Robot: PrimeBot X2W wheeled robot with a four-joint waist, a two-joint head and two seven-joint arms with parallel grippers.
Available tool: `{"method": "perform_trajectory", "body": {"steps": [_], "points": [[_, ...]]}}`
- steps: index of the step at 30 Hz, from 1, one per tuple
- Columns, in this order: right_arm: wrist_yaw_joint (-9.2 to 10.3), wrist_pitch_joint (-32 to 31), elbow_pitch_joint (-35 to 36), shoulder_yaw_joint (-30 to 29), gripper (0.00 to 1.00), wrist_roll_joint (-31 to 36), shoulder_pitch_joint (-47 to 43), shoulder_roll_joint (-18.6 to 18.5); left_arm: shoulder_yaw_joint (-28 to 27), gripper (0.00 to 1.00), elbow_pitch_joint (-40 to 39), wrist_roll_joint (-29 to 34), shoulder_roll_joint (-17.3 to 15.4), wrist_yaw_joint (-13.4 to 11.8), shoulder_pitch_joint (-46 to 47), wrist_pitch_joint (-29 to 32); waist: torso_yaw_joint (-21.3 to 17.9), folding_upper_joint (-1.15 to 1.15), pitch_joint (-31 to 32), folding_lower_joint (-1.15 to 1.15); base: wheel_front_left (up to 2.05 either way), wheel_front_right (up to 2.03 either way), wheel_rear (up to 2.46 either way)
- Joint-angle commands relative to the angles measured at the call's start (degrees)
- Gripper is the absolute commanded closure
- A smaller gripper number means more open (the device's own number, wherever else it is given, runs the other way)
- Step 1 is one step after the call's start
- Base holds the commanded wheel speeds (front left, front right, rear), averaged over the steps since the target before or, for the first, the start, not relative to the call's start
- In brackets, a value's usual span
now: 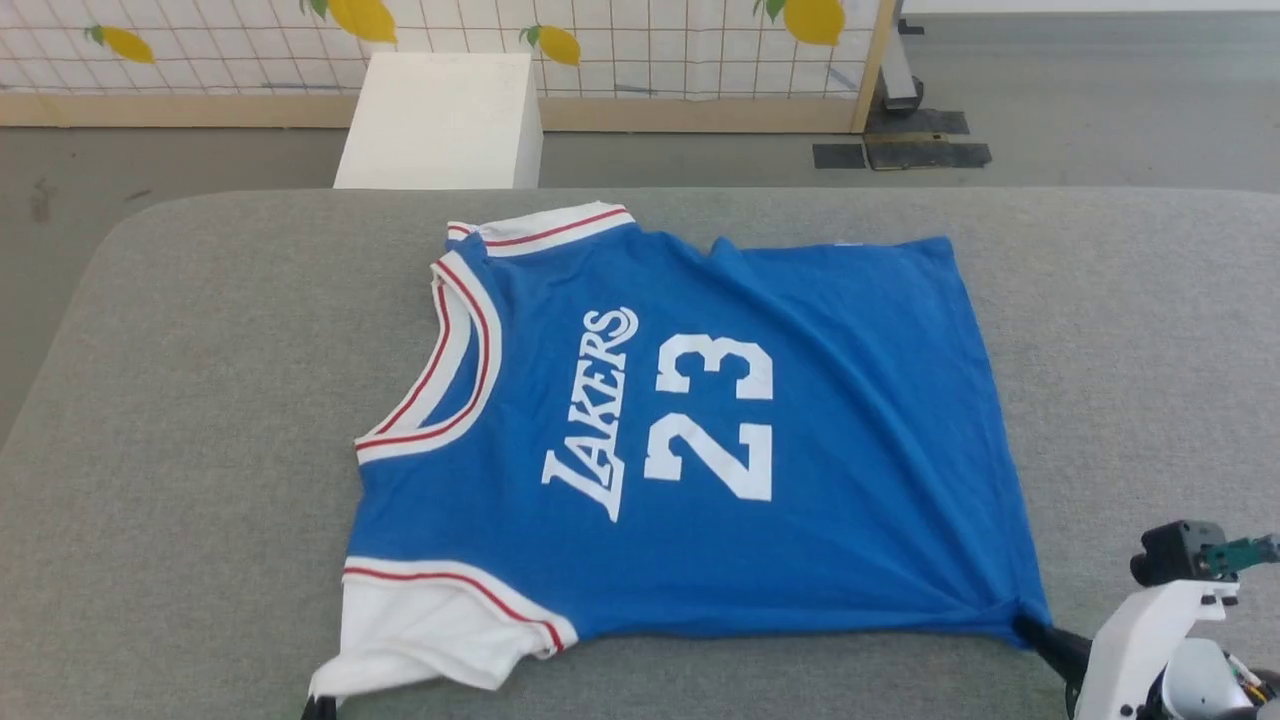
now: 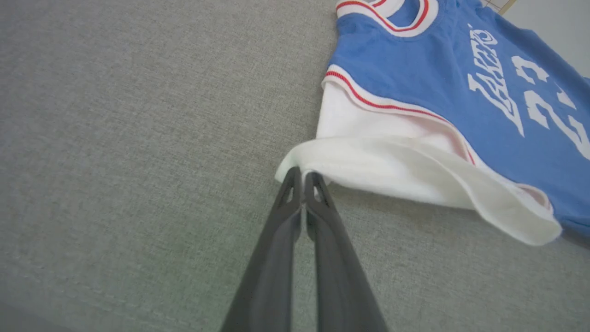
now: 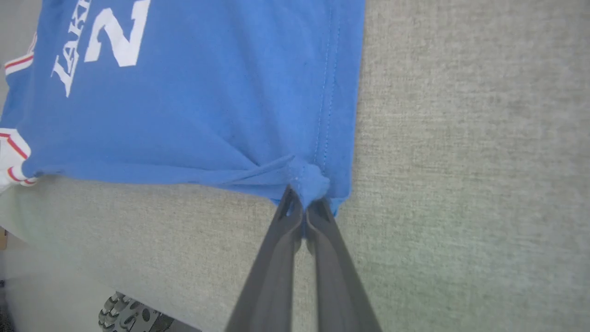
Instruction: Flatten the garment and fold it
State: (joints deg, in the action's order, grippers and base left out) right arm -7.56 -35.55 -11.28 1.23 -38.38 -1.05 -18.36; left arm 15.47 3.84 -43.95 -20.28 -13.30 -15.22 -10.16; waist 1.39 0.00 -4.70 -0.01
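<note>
Blue garment (image 1: 850, 420) lies sideways, print up, mostly spread on the grey padded table (image 1: 200, 400). Left gripper (image 2: 302, 177) is clamped on the white sleeve (image 2: 415, 170) edge, right gripper (image 3: 304, 207) on the bunched hem corner (image 3: 311, 177). Looks like the flattening step. Next move calls for an even, taut pull on the 2 held points.

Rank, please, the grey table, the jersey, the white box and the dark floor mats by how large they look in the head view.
1. grey table
2. jersey
3. white box
4. dark floor mats
The box and mats lie farther from the camera, so their true sizes are unsure.
</note>
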Motion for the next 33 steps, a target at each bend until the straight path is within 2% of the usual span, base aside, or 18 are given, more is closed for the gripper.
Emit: {"method": "perform_trajectory", "body": {"steps": [1,7,14,22,33], "points": [[0.08,-0.69,0.72,-0.63,1.0,0.2,-1.0,0.26,-0.52,1.0,-0.73,-0.39,-0.73,-0.86,-1.46,0.04,-0.24,0.0,0.0,0.01,0.0,0.0,0.0],[0.08,-1.9,4.22,-2.36,1.0,1.67,-0.84,1.43,-0.91,1.0,-5.59,0.2,-1.53,-1.8,-1.96,-0.07,-0.54,0.0,-0.81,0.01,0.0,0.0,0.0],[0.08,-3.7,7.59,-2.62,1.0,2.83,3.66,1.49,-0.51,1.0,-9.42,1.9,-3.82,-1.43,4.45,2.34,-0.68,0.0,-3.09,0.01,0.0,0.0,0.0],[0.08,-7.7,9.06,-2.27,1.0,4.42,11.53,0.73,0.12,1.0,-8.93,2.98,-6.41,0.68,15.67,6.5,-0.79,0.0,-6.73,0.01,0.0,0.0,0.0],[0.08,-12.7,4.81,-0.43,1.0,9.03,21.56,1.88,3.2,1.0,-1.62,4.64,-7.66,4.95,31.46,11.83,-0.48,0.0,-12.5,0.01,0.0,0.0,0.0]]}}
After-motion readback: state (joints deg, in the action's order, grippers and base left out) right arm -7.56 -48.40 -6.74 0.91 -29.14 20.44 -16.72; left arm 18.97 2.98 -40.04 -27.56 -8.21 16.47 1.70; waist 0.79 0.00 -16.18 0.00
